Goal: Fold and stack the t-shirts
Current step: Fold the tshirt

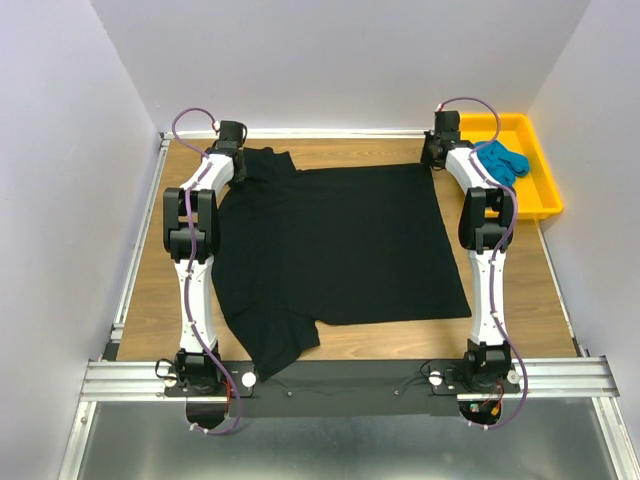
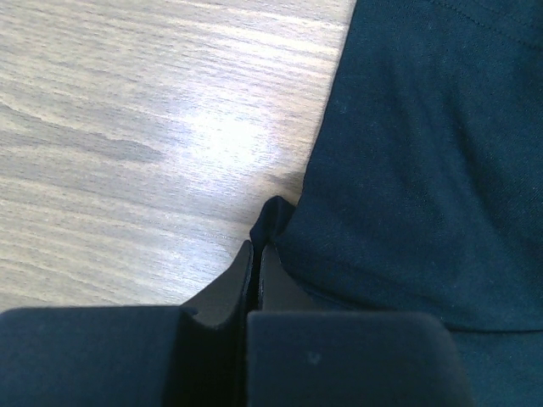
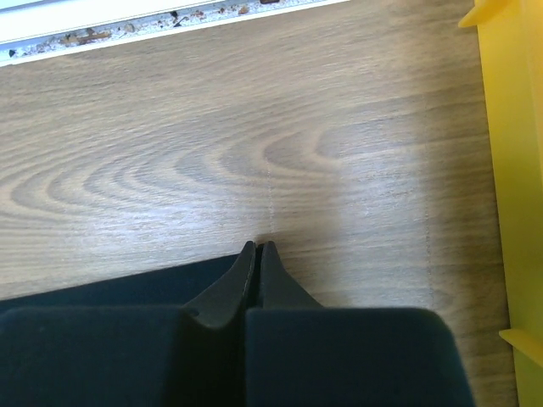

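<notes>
Top external view: the black t-shirt (image 1: pixel 340 245) lies spread flat across the middle of the wooden surface (image 1: pixel 150 285), turned sideways; its sleeves are at the left, one far and one near, and its straight hem runs along the right; the cloth looks smooth, with a few soft rumples by the far sleeve. The teal-blue t-shirt (image 1: pixel 503 160) sits bunched in the yellow tray (image 1: pixel 530 210) at the far right corner, well apart from the black one. Both my arms reach to the shirt's far edge, one at each end.

Left wrist view: my left pincer (image 2: pixel 256 248) is pressed together, and a small peak of black cloth stands at its tips; I judge it is nipping the shirt's edge by the far sleeve.

Right wrist view: my right pincer (image 3: pixel 257 246) is also pressed together, its tips at the far hem corner; cloth shows just left of the fingers (image 3: pixel 229 292), but I cannot tell whether any is caught between them.

I judge this is the start of the first fold of the black shirt; nothing is folded or stacked yet. The next move calls for lifting both ends evenly and carrying the far edge toward me; a slipped corner on the right would skew the fold.
</notes>
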You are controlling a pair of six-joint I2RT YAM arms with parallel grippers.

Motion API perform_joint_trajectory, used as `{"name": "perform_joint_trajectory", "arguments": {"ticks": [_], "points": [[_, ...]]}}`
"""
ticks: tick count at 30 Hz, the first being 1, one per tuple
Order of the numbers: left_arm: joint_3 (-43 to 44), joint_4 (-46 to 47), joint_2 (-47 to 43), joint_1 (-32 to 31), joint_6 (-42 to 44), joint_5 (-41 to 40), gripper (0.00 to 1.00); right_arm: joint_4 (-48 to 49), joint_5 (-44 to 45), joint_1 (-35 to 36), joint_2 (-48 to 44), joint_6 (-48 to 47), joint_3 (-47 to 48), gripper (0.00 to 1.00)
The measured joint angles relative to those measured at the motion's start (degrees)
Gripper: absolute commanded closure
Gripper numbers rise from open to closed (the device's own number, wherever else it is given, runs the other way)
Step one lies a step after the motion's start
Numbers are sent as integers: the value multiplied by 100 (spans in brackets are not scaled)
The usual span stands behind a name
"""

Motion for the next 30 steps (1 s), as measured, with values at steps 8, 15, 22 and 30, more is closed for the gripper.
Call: {"name": "perform_joint_trajectory", "arguments": {"ticks": [8, 15, 22, 30], "points": [[0, 42, 0, 55, -2, 90, 100, -15, -2, 0, -22, -35, 4, 99], [-7, 68, -57, 144, 0, 264, 100, -232, -13, 0, -313, -61, -179, 99], [-310, 131, -570, 149, 0, 361, 100, -289, -39, 0, -1005, -83, -654, 100], [-957, 297, -1207, 160, -4, 400, 100, -278, -81, 0, -1497, -63, -1255, 100]]}}
